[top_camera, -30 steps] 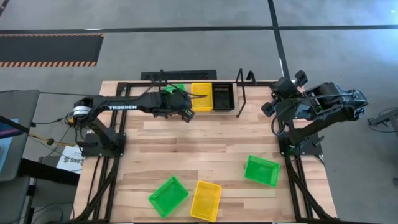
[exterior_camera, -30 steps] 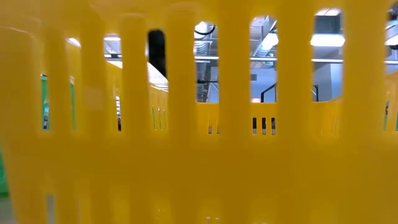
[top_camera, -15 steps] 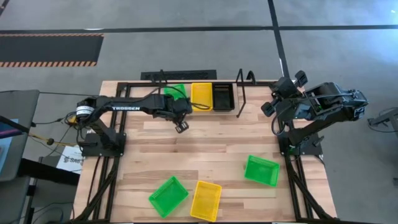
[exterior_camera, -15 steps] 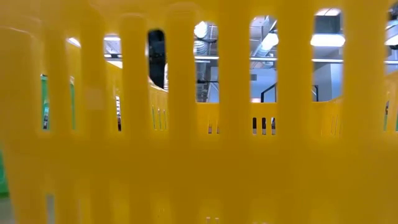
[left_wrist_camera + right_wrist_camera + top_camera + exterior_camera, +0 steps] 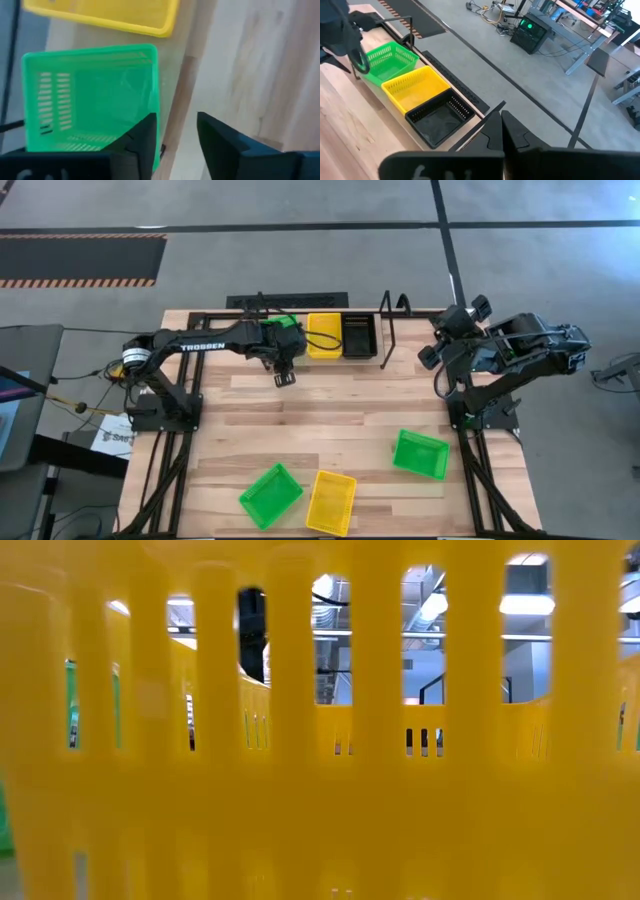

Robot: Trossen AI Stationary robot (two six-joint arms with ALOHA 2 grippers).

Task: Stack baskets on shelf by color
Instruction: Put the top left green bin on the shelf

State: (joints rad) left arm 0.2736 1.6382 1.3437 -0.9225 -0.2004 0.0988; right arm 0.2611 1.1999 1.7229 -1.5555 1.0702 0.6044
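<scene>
Since half a second ago the left gripper (image 5: 283, 374) has come down a little, turning and opening its fingers near the green basket on the shelf (image 5: 283, 326). It now sits just below that basket in the upper middle of the frame. In the left wrist view its dark fingers (image 5: 220, 142) stand slightly apart with bare wood between them, holding nothing. The green basket (image 5: 92, 95) lies just beyond them.

White lettering reading "TROSSEN" (image 5: 204, 347) runs along the left arm.

The black wire shelf (image 5: 390, 330) stands along the upper edge of the wooden table (image 5: 320, 420). Three stacks sit side by side on it: green at left, a yellow basket (image 5: 323, 335) in the middle, a black basket (image 5: 358, 335) at right. All three look empty inside.

Three more baskets lie loose in the lower part of the overhead frame: a green basket at lower left (image 5: 270, 494), a yellow basket beside it (image 5: 331, 501), and a green basket at lower right (image 5: 420, 454). All are empty.

The right gripper (image 5: 440, 340) waits at the upper right, beside the shelf's end loops. In its wrist view the fingers (image 5: 507, 127) appear pressed together, empty.

The low view is filled by a yellow slotted basket wall (image 5: 320, 800).
</scene>
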